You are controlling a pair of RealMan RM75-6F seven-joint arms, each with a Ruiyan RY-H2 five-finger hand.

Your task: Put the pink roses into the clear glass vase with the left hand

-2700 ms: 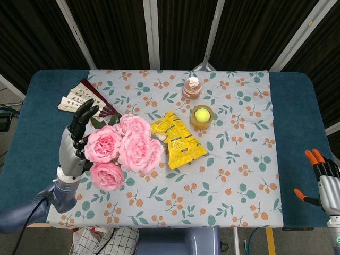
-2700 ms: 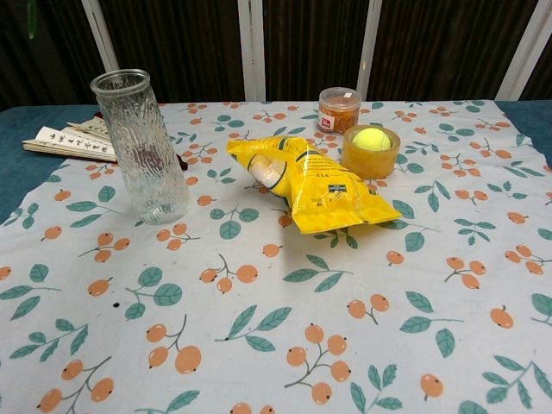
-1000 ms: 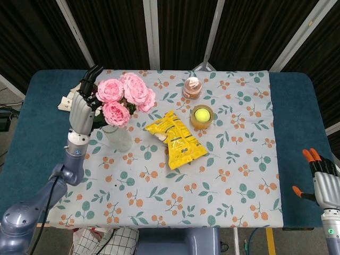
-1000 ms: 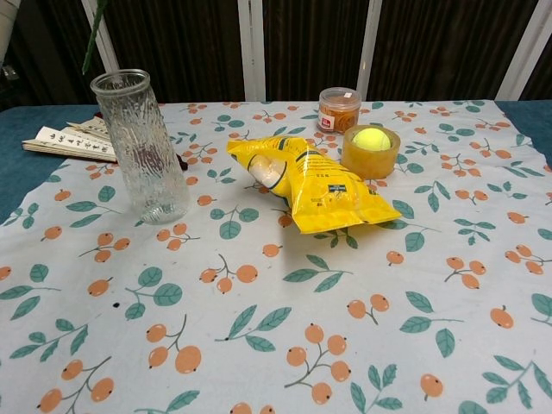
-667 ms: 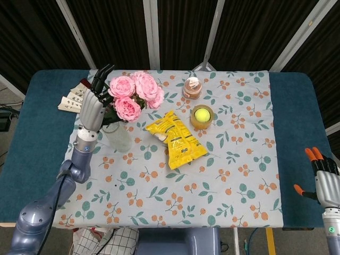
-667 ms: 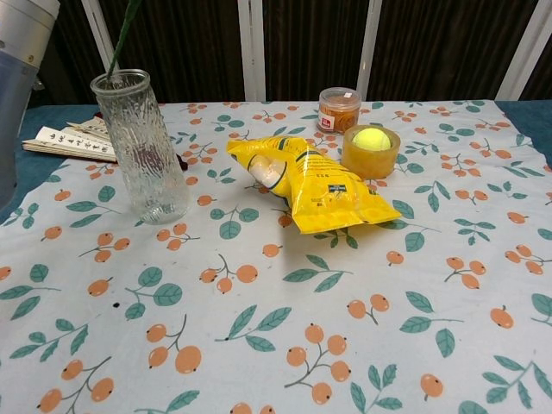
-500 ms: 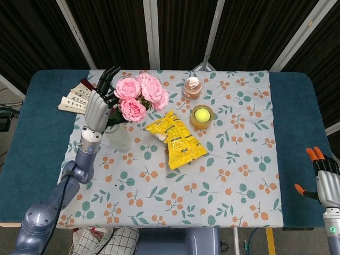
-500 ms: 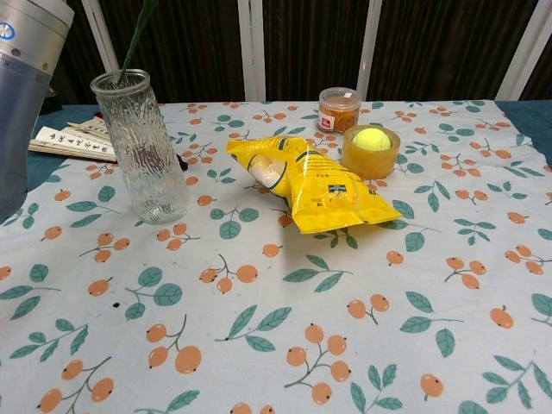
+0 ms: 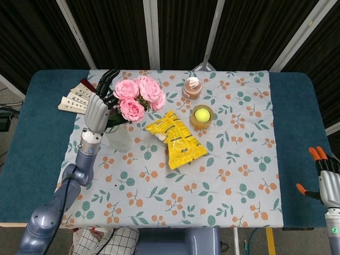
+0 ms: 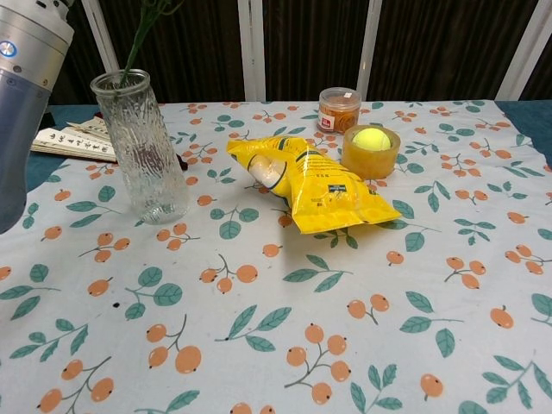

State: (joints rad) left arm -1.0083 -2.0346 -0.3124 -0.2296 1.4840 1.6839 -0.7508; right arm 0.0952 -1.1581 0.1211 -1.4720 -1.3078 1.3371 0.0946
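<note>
While the left hand (image 9: 98, 111) holds the bunch of pink roses (image 9: 137, 95) by its stems, fingers closed around them just under the blooms and fingertips pointing up toward the far edge of the table, the flowers hang above the clear glass vase (image 10: 142, 147); in the chest view a green stem (image 10: 131, 53) slants down to the vase's mouth and seems just to enter it, though the ribbed glass hides how far it reaches, and the lower part of the vase looks empty; so I judge the task about halfway through, with the bunch lifted, carried and lined up, and the lowering and release not yet done; what is left is to sink the stems until the bunch rests on the rim, then let go and draw the hand clear without tipping the vase; the vase stands upright on the fruit-print tablecloth (image 10: 362, 250), with a folded fan (image 10: 69, 142) just behind it and a yellow snack bag (image 10: 315, 185) near its right; further right a tennis ball (image 10: 372, 138) sits in a roll of tape, beside a small jar with orange contents (image 10: 338, 109); the right hand (image 9: 326, 180) waits well apart at the near right corner, fingers spread and holding nothing
</note>
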